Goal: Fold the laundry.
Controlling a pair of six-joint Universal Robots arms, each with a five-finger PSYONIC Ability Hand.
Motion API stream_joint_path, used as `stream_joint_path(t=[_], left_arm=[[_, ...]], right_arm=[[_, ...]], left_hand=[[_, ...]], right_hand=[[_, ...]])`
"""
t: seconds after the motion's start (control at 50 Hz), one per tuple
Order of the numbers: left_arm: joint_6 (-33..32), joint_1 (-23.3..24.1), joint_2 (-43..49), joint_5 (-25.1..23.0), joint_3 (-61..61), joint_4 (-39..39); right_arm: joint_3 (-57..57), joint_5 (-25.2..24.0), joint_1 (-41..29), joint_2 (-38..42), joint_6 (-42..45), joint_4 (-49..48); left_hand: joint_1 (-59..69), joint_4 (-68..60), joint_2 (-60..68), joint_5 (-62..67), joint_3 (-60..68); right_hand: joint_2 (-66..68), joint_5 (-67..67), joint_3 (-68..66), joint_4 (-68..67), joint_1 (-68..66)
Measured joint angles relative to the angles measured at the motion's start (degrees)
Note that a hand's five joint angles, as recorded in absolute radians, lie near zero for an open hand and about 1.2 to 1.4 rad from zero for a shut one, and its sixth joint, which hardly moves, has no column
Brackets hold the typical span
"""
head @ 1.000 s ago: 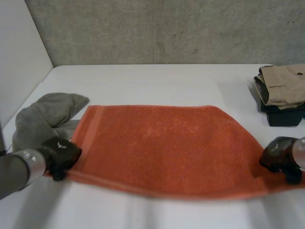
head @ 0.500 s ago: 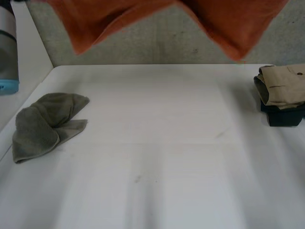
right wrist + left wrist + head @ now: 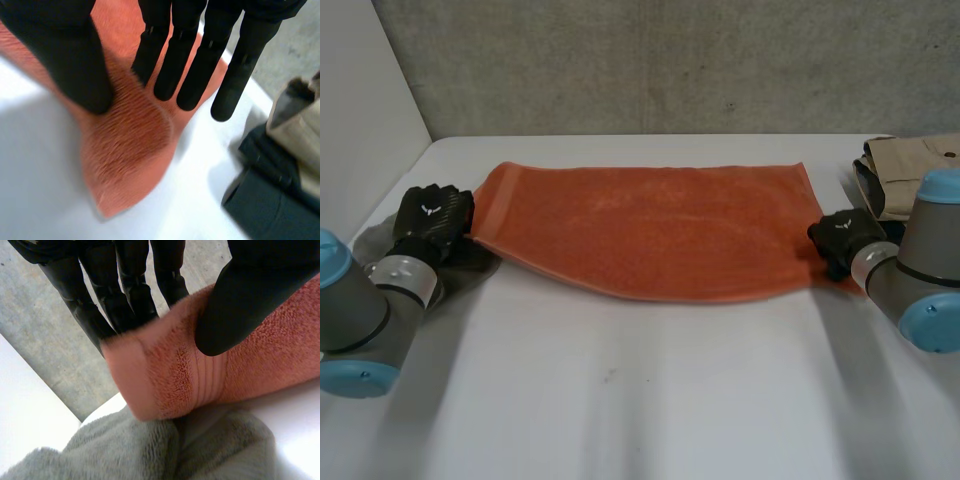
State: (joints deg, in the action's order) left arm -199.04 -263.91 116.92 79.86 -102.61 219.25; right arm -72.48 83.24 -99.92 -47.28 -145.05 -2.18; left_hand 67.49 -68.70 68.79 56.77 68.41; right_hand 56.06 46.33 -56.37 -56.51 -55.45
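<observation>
An orange towel lies spread flat across the back half of the white table, stretched between my two hands. My left hand is at its left end. In the left wrist view the thumb presses the striped corner of the towel against the fingers behind it. My right hand is at the towel's right end. In the right wrist view its fingers are straight and apart from the thumb, over the towel corner that rests on the table.
A crumpled grey cloth lies under my left hand and the towel's left corner, seen close as grey cloth. A stack of folded clothes, beige on dark, stands just beyond my right hand, beige piece near its fingertips.
The towel was swung up off the table half a second ago and now lies flat farther back. Both hands moved back with it. The right hand's fingers have loosened from the corner.
</observation>
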Motion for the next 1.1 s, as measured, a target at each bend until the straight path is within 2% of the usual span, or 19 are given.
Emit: stream_joint_path(t=[0.12, 0.22, 0.3, 0.48, 0.58, 0.8, 0.94, 1.1], left_arm=[[-0.02, -1.41, -2.62, -1.1, -1.52, -0.1], [0.64, -1.94, -4.21, -1.2, -1.38, -0.72], [1.4, -2.11, -5.01, -1.17, -1.21, -1.47], [3.53, -2.13, -5.7, -1.07, -0.4, -3.07], [3.86, -2.07, -5.41, -0.99, 0.49, -3.27], [3.85, -2.05, -4.75, -0.68, 1.7, -3.96], [3.84, -1.99, -4.68, -0.65, 1.82, -4.03], [3.83, -1.82, -4.68, -0.66, 2.22, -4.01]], right_arm=[[-1.7, 1.54, 1.79, -3.24, -1.79, 1.47], [-3.62, 1.81, 3.44, -7.56, -5.97, 2.13], [-5.89, 0.42, 4.94, -10.37, -6.94, 2.88], [-14.15, -11.02, 9.16, -13.22, 1.97, 3.33], [-16.46, -14.93, 10.41, -12.13, 5.17, 0.99], [-16.2, -17.01, 10.97, -7.92, 5.75, -5.5], [-14.56, -17.72, 10.95, -5.97, 6.24, -6.05], [-10.98, -17.91, 10.5, -3.86, 6.31, -5.78]], left_hand=[[0.0, 0.0, 0.0, 0.0, 0.0], [0.0, 0.0, 0.0, 0.0, 0.0], [0.0, 0.0, 0.0, 0.0, 0.0], [0.0, 0.0, 0.0, 0.0, 0.0], [0.0, 0.0, 0.0, 0.0, 0.0], [0.0, 0.0, 0.0, 0.0, 0.0], [0.0, 0.0, 0.0, 0.0, 0.0], [0.0, 0.0, 0.0, 0.0, 0.0]], right_hand=[[-22.94, -23.8, 23.04, 22.88, 22.16], [-26.07, -27.83, 26.29, 26.47, 24.75], [-25.99, -27.36, 26.22, 26.39, 24.73], [-20.03, -19.78, 20.06, 20.34, 19.63], [-19.93, -19.02, 19.53, 19.86, 19.09], [-20.11, -21.63, 20.57, 20.62, 19.29], [-19.21, -19.69, 19.4, 19.57, 18.41], [-4.3, -4.98, 4.68, 4.82, 4.26]])
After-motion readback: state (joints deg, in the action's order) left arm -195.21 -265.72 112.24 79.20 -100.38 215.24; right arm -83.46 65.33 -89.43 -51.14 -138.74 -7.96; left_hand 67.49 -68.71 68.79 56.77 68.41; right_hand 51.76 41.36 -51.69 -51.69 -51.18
